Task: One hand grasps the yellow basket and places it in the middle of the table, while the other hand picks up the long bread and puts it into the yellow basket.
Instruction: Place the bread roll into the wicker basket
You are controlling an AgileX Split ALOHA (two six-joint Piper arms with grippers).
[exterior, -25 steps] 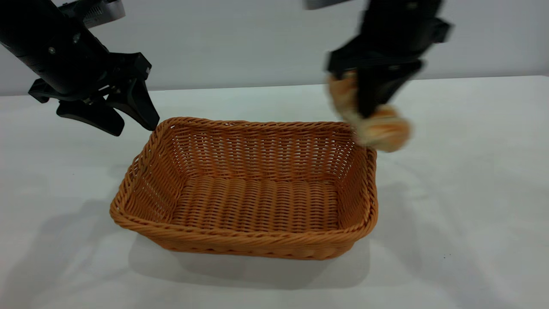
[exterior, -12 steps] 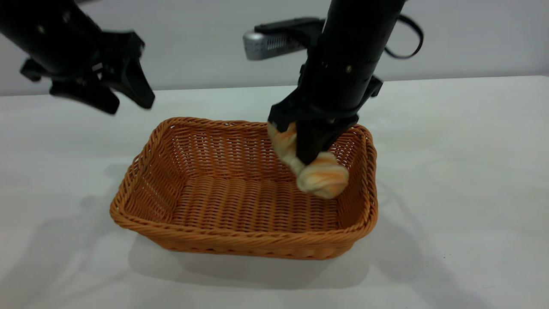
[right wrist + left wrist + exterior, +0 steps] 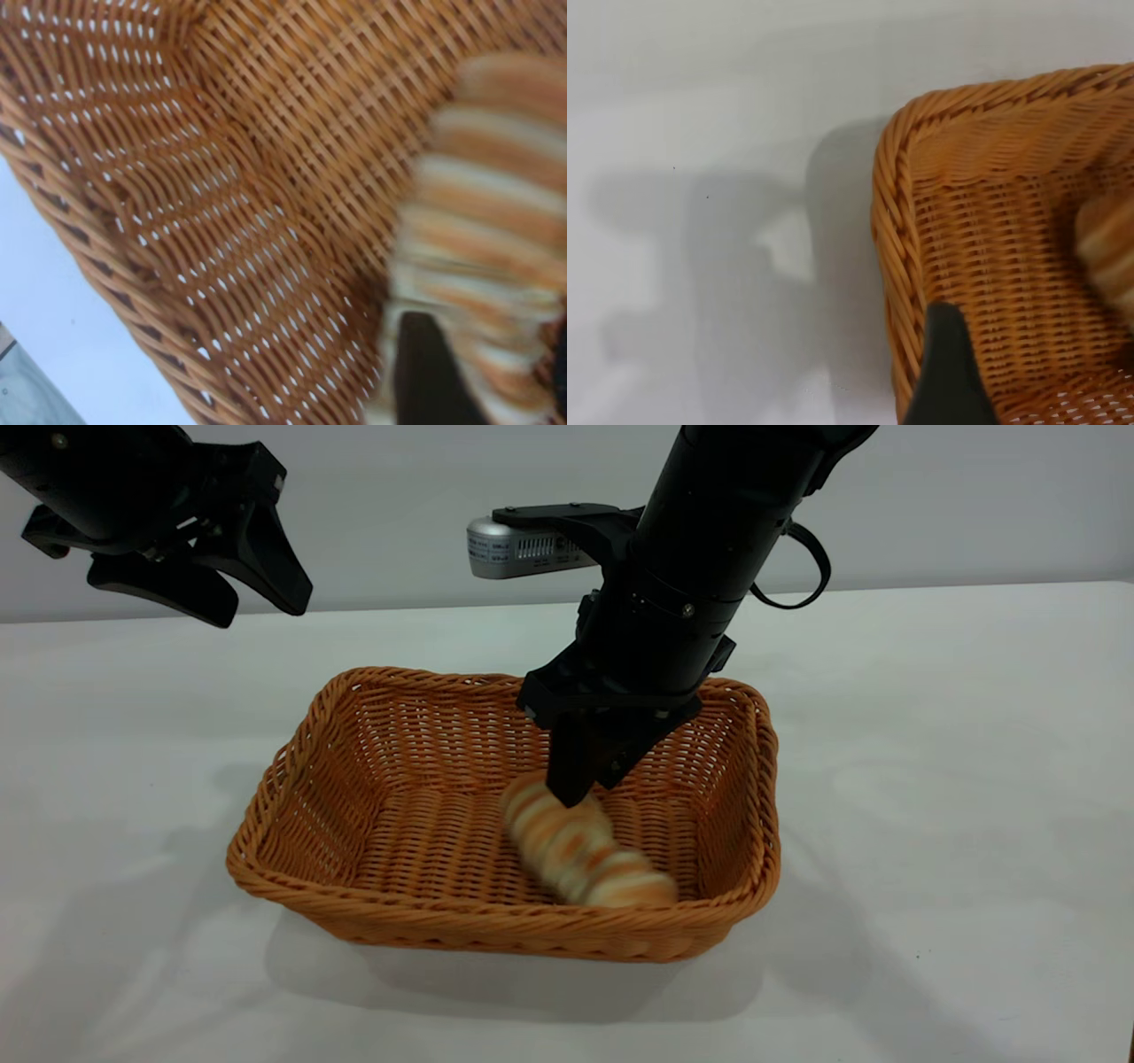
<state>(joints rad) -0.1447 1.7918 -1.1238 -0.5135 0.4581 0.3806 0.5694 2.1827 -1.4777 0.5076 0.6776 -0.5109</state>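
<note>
In the middle of the outside view: the yellow basket (image 3: 496,937), flat on the white table (image 3: 957,779). Takes up a big part of the middle of the frame, with the long side facing the bottom edge.

Inside the basket, toward its lower right part: the long bread (image 3: 585,855). Lies on the woven floor, slanted, one round end close to the front wall and the other end pointing up toward the middle of the frame. Looks blurry.

Right above the upper end of the bread: the right gripper (image 3: 592,778). Reaches down from the top of the frame into the basket, below the rim. Claw spread a little, not pinching anything. Tips just over the bread, very close to it; cannot tell if touching.

In the right wrist view: the striped bread (image 3: 496,221) big and close on the right side, with a dark finger (image 3: 425,372) at the bottom edge and the basket wall all around.

In the upper left corner of the outside view: the left gripper (image 3: 257,611). Hangs in the air, well apart from the basket. Claw spread wide, with nothing in it.

In the left wrist view: one basket corner on the right side, a bit of bread at the right edge, one dark finger tip (image 3: 948,372) at the bottom.
</note>
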